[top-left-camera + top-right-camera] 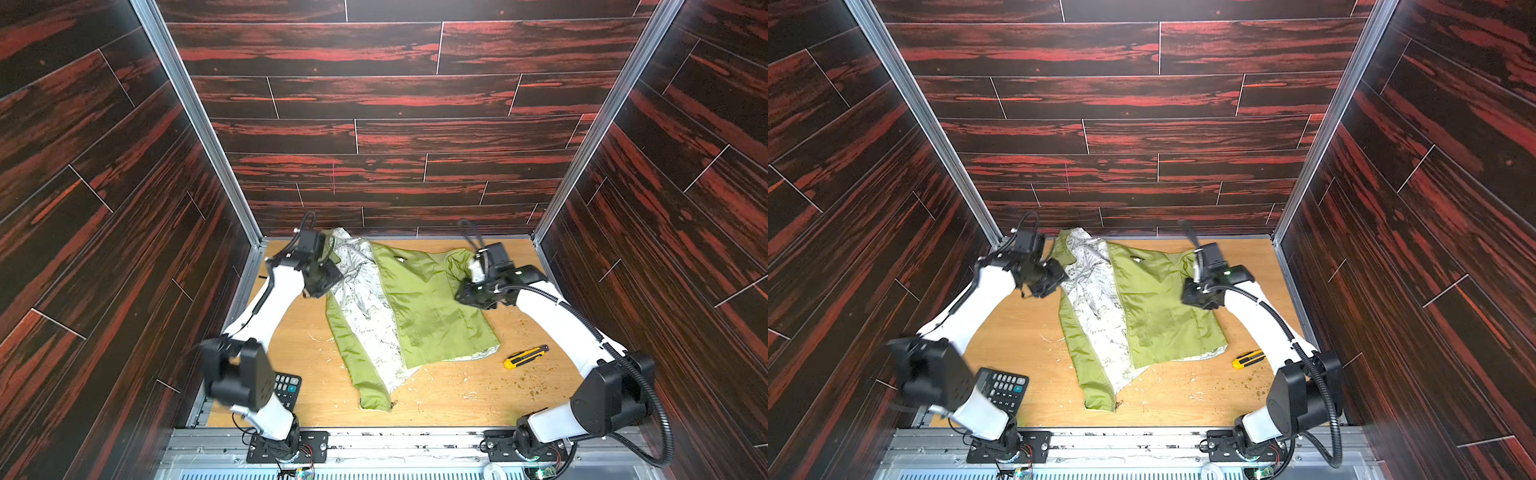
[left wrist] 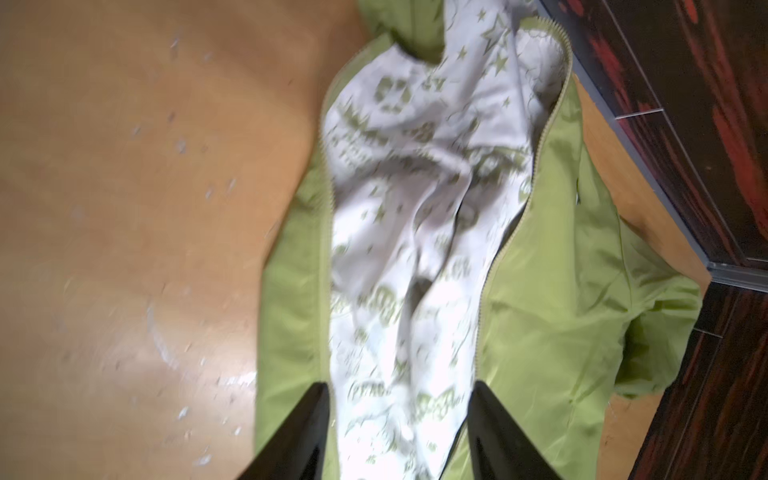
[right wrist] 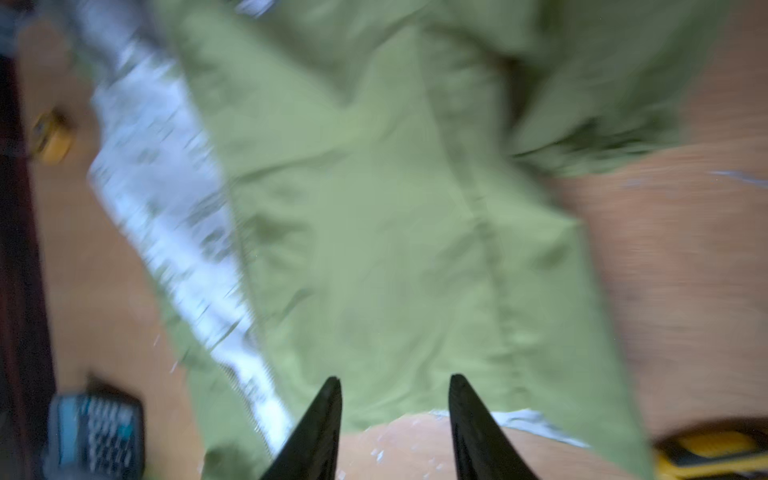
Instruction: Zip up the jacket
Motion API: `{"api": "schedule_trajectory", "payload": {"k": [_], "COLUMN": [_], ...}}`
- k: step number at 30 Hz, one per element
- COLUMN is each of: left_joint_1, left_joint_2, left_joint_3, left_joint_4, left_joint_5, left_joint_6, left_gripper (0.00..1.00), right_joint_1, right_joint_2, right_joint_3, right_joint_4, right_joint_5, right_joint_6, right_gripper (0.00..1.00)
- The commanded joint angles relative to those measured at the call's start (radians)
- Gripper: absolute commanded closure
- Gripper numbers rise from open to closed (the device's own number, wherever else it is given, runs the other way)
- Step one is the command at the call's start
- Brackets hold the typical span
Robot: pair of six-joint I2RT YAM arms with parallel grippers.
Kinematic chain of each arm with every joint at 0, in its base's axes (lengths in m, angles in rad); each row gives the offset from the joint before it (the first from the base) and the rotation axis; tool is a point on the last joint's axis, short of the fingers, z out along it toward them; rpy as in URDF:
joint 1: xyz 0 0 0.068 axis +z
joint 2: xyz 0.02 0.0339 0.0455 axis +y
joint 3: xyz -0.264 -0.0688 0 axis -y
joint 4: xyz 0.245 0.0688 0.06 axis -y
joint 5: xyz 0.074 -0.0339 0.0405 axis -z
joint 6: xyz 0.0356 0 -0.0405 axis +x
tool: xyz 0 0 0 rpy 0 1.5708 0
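The jacket [image 1: 428, 299] lies unzipped in the middle of the tabletop [image 1: 307, 374], collar at the far edge, its white lining [image 1: 365, 299] printed in green with a word like "peace". The left pincer [image 2: 399, 415] and right pincer [image 3: 395, 407] hover over it, released and empty. Bare wood lies left and near; a yellow knife [image 1: 525, 356] sits near the hem's right corner.

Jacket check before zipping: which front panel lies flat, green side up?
The logo-bearing panel by the right gripper; the other panel shows a narrow green strip beside white lining.

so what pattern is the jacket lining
White lining printed with green stars and words; left wrist view.
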Motion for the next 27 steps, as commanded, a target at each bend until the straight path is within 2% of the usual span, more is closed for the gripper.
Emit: {"api": "schedule_trajectory", "payload": {"k": [1, 5, 9, 12, 16, 21, 27], "left_joint_1": [-0.075, -0.188, -0.274, -0.306, -0.316, -0.333, -0.337], "left_joint_2": [-0.107, -0.256, -0.359, -0.373, -0.309, -0.244, -0.344], "left_joint_3": [-0.225, -0.497, -0.662, -0.687, -0.688, -0.711, -0.755], "left_joint_4": [0.020, 0.125, 0.241, 0.258, 0.288, 0.296, 0.216], "left_joint_5": [-0.007, -0.011, 0.004, 0.029, 0.105, 0.186, 0.212], "left_joint_6": [-0.087, -0.236, -0.374, -0.391, -0.368, -0.344, -0.313], "left_gripper": [0.44, 0.44, 0.43, 0.39, 0.39, 0.43, 0.41], "right_joint_1": [0.142, 0.319, 0.430, 0.474, 0.478, 0.479, 0.491], "right_joint_2": [-0.021, 0.013, 0.074, 0.105, 0.115, 0.121, 0.133], "right_joint_3": [-0.048, -0.125, -0.182, -0.209, -0.248, -0.252, -0.223], "right_joint_4": [0.020, 0.112, 0.182, 0.196, 0.215, 0.237, 0.210], "right_joint_5": [-0.072, -0.107, -0.156, -0.156, -0.156, -0.189, -0.159], "right_joint_6": [0.042, 0.112, 0.176, 0.213, 0.272, 0.376, 0.462], "right_gripper": [0.55, 0.55, 0.57, 0.57, 0.57, 0.67, 0.67]}}
